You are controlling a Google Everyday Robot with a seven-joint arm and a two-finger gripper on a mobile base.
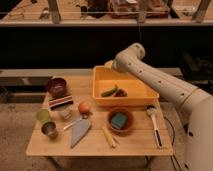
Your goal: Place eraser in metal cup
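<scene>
- The wooden worktop [135, 144] carries everything; the hand [108, 64] hangs over its far edge.
- Yellow tray [125, 102]: just in front of the hand, stretching off to its right in view.
- Dark red bowl [56, 86]: left of the hand, nearer the camera.
- Eraser [60, 102]: just in front of that bowl.
- Pale green cup [43, 116] and metal cup [49, 130]: far from the hand, front left corner (side by side, nearly touching).
- Orange ball [84, 107], grey wedge-shaped tool [79, 132], yellow stick [109, 136], brown bowl [111, 114]: in front of the hand, beyond the tray.
- White-handled brush [154, 129]: front right, well apart from the hand.
</scene>
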